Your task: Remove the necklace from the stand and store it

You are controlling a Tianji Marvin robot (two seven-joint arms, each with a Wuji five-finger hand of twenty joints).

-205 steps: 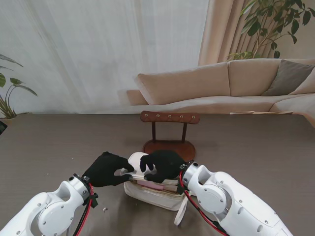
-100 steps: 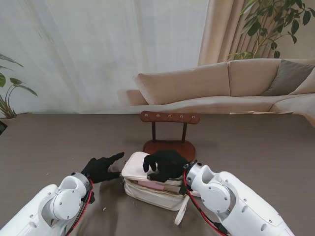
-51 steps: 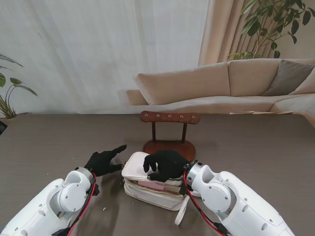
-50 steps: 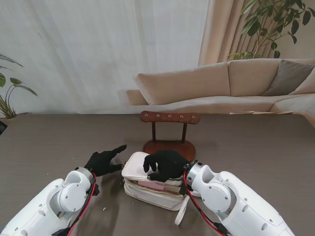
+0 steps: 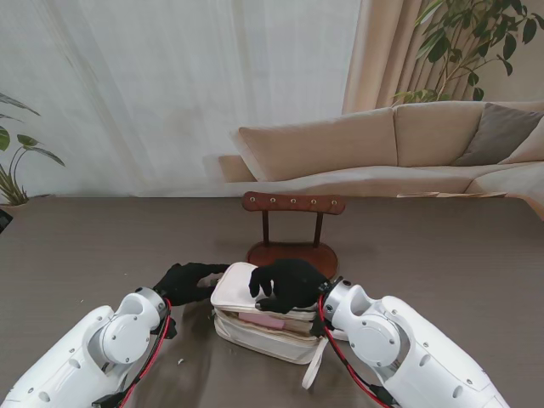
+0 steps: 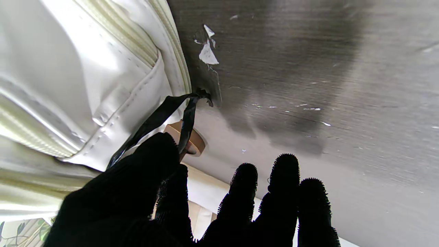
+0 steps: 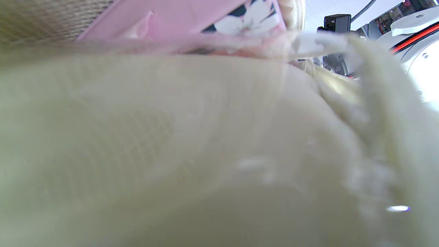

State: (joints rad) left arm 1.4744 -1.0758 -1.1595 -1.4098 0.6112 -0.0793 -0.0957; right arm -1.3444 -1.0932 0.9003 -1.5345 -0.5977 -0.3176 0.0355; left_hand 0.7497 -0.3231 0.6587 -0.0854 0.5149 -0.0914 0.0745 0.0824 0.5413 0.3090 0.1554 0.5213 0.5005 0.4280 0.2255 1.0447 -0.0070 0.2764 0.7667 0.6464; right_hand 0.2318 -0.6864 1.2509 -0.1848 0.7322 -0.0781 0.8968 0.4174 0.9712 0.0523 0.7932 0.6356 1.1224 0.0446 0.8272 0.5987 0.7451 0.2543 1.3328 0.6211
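The wooden necklace stand (image 5: 292,204) rises behind the case, and no necklace shows on its pegs. A white zip case (image 5: 255,321) lies in front of it with a flat pink flower-print item in the gap under the lid. My right hand (image 5: 286,285) lies on the lid with its fingers curled over the edge. The right wrist view is filled by blurred case fabric (image 7: 192,144). My left hand (image 5: 189,280) is at the case's left end. There the black zipper pull (image 6: 161,118) only rests against its thumb beside the case (image 6: 68,79). The other fingers (image 6: 284,192) are spread.
A sofa (image 5: 399,149) and curtains stand beyond the far edge of the dark table (image 5: 442,255). The case's white strap (image 5: 316,361) hangs toward me at its right end. Small white flecks (image 6: 207,55) lie on the table by the case.
My left hand let go of the lid, swung out to the left, then came back to the case's left end. The lid dropped lower. My right hand stayed on the lid.
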